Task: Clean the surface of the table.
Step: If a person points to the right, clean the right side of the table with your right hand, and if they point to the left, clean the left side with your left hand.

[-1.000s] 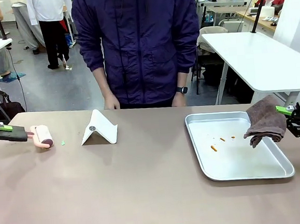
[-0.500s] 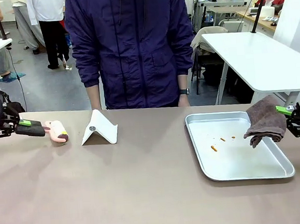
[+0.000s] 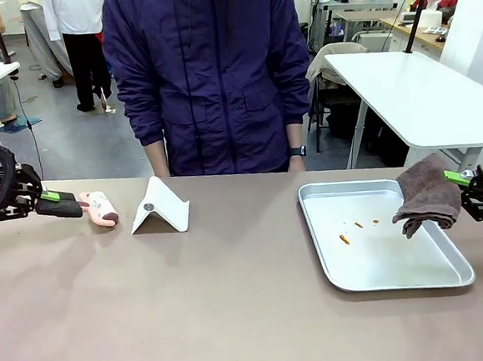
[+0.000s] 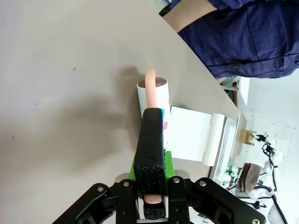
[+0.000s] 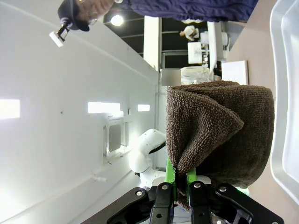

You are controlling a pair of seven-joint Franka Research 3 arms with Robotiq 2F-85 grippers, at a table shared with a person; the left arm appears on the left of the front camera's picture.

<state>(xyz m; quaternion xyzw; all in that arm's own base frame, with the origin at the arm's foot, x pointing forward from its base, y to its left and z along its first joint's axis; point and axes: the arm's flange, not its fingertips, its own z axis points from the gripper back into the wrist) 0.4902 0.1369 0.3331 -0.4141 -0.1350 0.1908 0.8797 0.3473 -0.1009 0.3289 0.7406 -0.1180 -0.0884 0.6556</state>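
Since a second ago, the left gripper [image 3: 55, 202] has carried the lint roller [image 3: 101, 209] along the far edge of the table [image 3: 235, 306], away from the left corner. The roller now sits just beside the white folded stand [image 3: 162, 207], with a narrow gap between them. The person [image 3: 208, 74] in the dark jacket has shifted a little toward picture left and stands close against the far edge. We note no change in the right arm or its load.

Left gripper: clenched on the roller's pink handle [image 4: 152, 135], with black pads pressed to either side. From the wrist we see the pink neck curving over the end of the white drum. The drum sits low on the tabletop with its shadow close under it; we cannot tell whether it touches.

Right gripper [image 3: 468, 184]: clamped on a brown cloth [image 3: 428, 192]. The cloth hangs bunched over the right rim of the metal tray [image 3: 398, 260], and one fold is pinched between the pads.

Tray: flat on the right half of the table, with a few orange crumbs [image 3: 345, 239] in its left part.

Table: its matte brownish-taupe top spans the whole front view, running from the robot's side to the person. The stand and roller are at far left, the tray at right. A white-topped table [image 3: 419, 91] stands behind it at right.
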